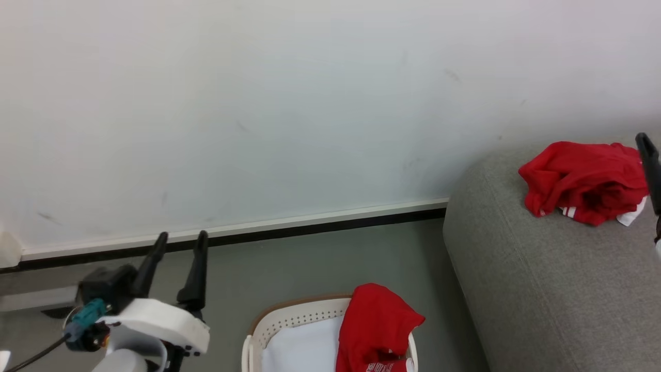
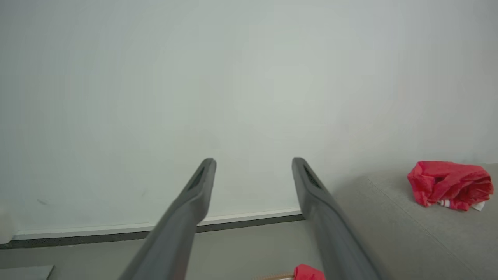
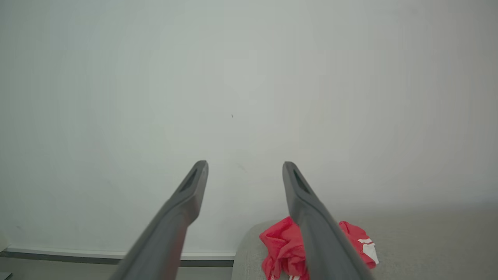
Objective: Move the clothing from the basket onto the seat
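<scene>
One crumpled red garment [image 1: 583,181] with white stripe trim lies on top of the grey seat [image 1: 542,268] at the right; it also shows as the garment [image 2: 449,184] in the left wrist view and the garment [image 3: 284,249] in the right wrist view. A second red garment [image 1: 374,325] with white lettering hangs over the far rim of the cream basket [image 1: 294,315] at the bottom. My left gripper [image 1: 178,240] is open and empty, left of the basket above the floor. My right gripper [image 3: 245,167] is open and empty; one dark finger [image 1: 650,165] shows beside the garment on the seat.
A flat white pad [image 1: 304,349] lies inside the basket. A pale wall with a white and black skirting strip [image 1: 310,225] runs behind. Grey floor [image 1: 310,268] separates the basket from the wall; the seat's rounded corner stands just right of the basket.
</scene>
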Robot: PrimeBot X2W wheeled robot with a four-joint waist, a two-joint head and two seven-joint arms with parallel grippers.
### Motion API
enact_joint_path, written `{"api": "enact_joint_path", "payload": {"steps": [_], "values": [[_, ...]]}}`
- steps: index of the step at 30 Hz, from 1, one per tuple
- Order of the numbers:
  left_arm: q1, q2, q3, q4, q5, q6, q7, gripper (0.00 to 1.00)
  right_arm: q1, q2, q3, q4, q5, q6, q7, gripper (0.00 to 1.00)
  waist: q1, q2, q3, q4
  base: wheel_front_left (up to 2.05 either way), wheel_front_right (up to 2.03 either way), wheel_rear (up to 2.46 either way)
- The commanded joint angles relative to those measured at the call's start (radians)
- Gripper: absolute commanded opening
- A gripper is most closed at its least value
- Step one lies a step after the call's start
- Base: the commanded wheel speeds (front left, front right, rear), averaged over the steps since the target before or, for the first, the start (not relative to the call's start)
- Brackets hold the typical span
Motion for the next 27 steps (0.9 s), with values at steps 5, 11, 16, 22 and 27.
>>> {"api": "enact_joint_path", "payload": {"steps": [5,11,16,22,27], "values": [[0.113,-0.02,0.118,-0.039,0.046,0.015,0.0,1.0,0.155,0.083,-0.07,-0.054,-0.095,-0.002,-0.082,1.0,0.0003,0.0,-0.011,0.036,0.0,0.0,0.0],[0.21,-0.082,0.235,-0.06,0.126,0.013,0.0,1.0,0.316,0.215,-0.16,-0.121,-0.178,-0.002,-0.158,1.0,0.0003,0.0,-0.012,0.055,0.0,0.0,0.0],[0.279,-0.183,0.337,-0.089,0.207,-0.008,0.0,1.0,0.449,0.314,-0.206,-0.163,-0.238,-0.002,-0.193,1.0,0.0003,0.0,-0.008,0.075,0.0,0.0,0.0],[0.327,-0.278,0.415,-0.066,0.3,-0.086,0.0,1.0,0.561,0.414,-0.212,-0.172,-0.269,-0.002,-0.207,1.0,0.0003,0.0,-0.003,0.092,0.0,0.0,0.0],[0.338,-0.318,0.456,-0.026,0.369,-0.15,0.0,1.0,0.592,0.451,-0.21,-0.174,-0.344,-0.002,-0.206,1.0,0.0003,0.0,0.001,0.09,0.0,0.0,0.0]]}}
